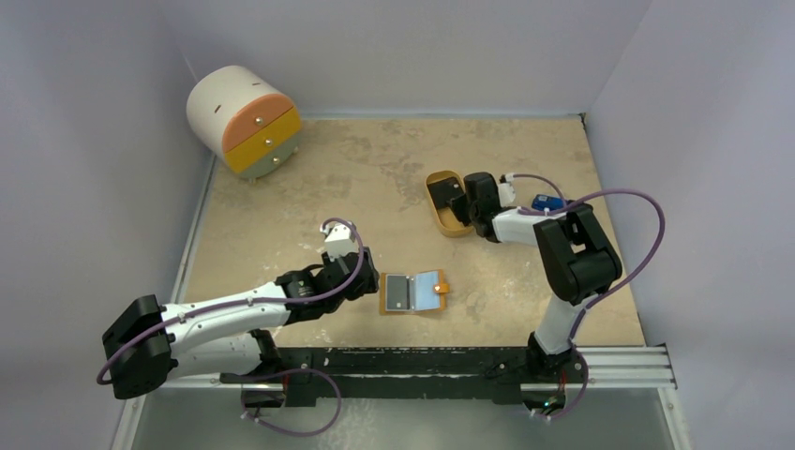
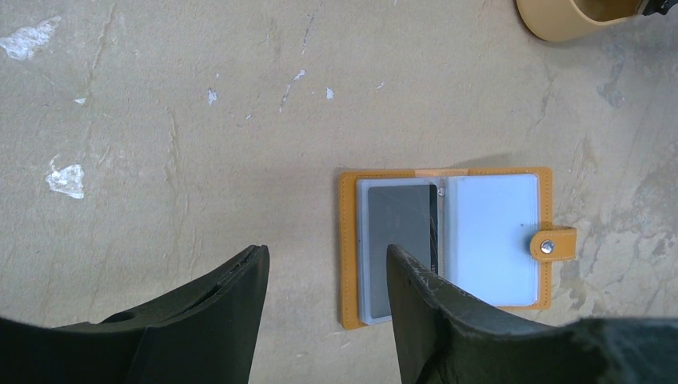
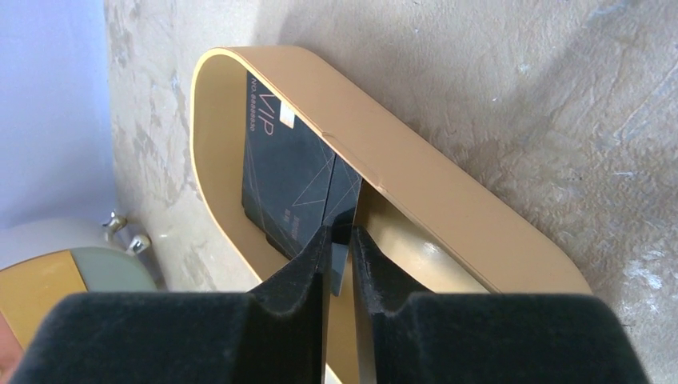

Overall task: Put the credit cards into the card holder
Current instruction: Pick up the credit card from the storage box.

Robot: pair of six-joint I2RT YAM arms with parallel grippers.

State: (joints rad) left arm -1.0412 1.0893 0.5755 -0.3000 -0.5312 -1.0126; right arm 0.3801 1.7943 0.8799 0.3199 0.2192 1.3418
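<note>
1. Near the lower centre of the overhead view, the card holder [image 1: 412, 292] lies open and flat on the table [image 1: 309, 187], with its snap tab at its right edge.
2. Its left pocket holds a dark card [image 2: 397, 232]; the right pocket shows pale blue-grey.
3. Just left of the holder, the left gripper [image 2: 324, 260] has its jaws spread wide, grasping nothing.
4. Right of centre in the upper half of that view, the right gripper [image 3: 338, 236] reaches into the oval tray [image 3: 416, 192]. Its jaws are closing on the near edge of a black card [image 3: 288, 176] leaning against the tray's wall.
</note>
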